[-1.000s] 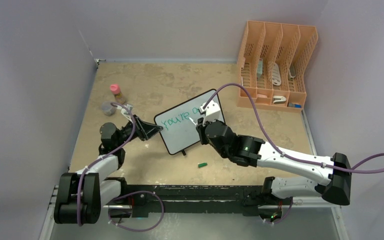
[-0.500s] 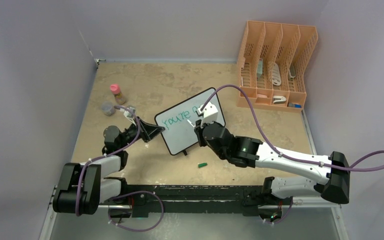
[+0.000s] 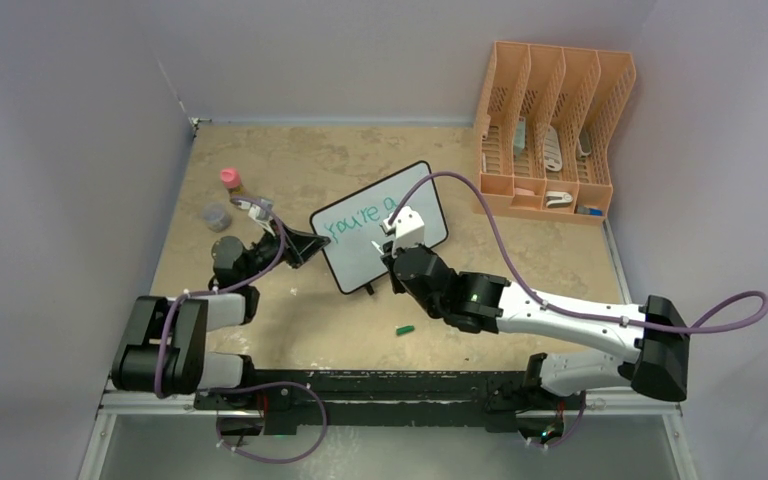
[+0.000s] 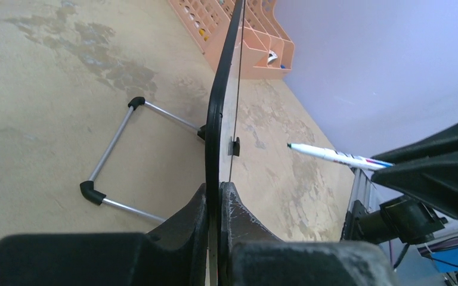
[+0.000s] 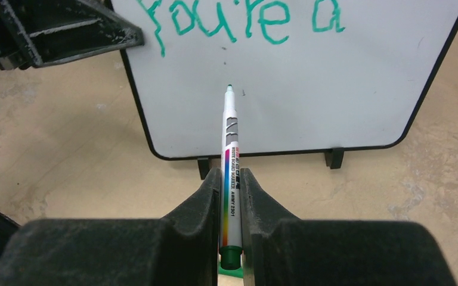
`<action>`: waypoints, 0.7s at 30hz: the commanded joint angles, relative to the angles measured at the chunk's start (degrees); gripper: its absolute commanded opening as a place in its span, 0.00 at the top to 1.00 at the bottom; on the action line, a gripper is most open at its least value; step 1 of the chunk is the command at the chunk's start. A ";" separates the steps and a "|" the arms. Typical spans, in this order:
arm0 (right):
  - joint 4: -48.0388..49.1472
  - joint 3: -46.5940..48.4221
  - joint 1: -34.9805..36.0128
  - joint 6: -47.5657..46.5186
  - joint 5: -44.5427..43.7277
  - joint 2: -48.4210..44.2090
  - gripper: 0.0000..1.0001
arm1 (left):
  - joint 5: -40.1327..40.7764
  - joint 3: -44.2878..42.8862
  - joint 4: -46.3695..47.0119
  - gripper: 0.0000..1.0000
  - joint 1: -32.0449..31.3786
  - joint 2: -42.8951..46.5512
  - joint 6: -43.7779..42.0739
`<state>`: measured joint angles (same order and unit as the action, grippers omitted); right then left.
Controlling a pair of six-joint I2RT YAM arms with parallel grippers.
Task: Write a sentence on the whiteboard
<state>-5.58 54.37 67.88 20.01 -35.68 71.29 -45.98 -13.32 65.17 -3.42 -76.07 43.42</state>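
Note:
The whiteboard (image 3: 380,238) stands tilted on the table with teal lettering "you're a" (image 3: 365,221) along its top line. My left gripper (image 3: 310,245) is shut on the board's left edge; in the left wrist view (image 4: 218,193) the black frame (image 4: 217,107) runs between my jaws. My right gripper (image 3: 388,250) is shut on a white marker (image 5: 231,173) with a green tip. Its tip (image 5: 229,87) points at the blank white area below the lettering (image 5: 238,21). I cannot tell whether the tip touches the board (image 5: 334,89).
An orange file rack (image 3: 550,130) stands at the back right. A pink-capped bottle (image 3: 232,183) and a small grey jar (image 3: 216,216) sit at the left. The green marker cap (image 3: 405,328) lies on the table near the front. The board's wire stand (image 4: 116,149) rests behind it.
The board and my left gripper have shifted toward the back. My right gripper has moved only a little.

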 commanded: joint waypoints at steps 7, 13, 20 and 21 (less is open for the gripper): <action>7.16 2.96 0.33 -4.21 -1.76 3.63 1.00 | -3.87 -5.70 12.43 1.00 3.24 -10.34 1.64; 8.50 4.28 0.52 -5.46 -0.27 5.69 1.00 | -3.80 -4.17 9.08 1.00 3.24 -7.93 -0.28; 9.83 5.63 1.99 -6.07 0.44 8.50 1.00 | -4.26 -4.34 7.46 1.00 3.24 -7.34 -0.93; 9.88 5.84 2.21 -5.99 0.44 8.98 1.00 | -4.32 -4.34 7.28 1.00 3.30 -7.26 -1.04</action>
<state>1.06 57.19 69.01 15.07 -34.98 79.31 -49.78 -17.85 71.07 -0.78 -84.86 43.86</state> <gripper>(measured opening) 0.149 0.030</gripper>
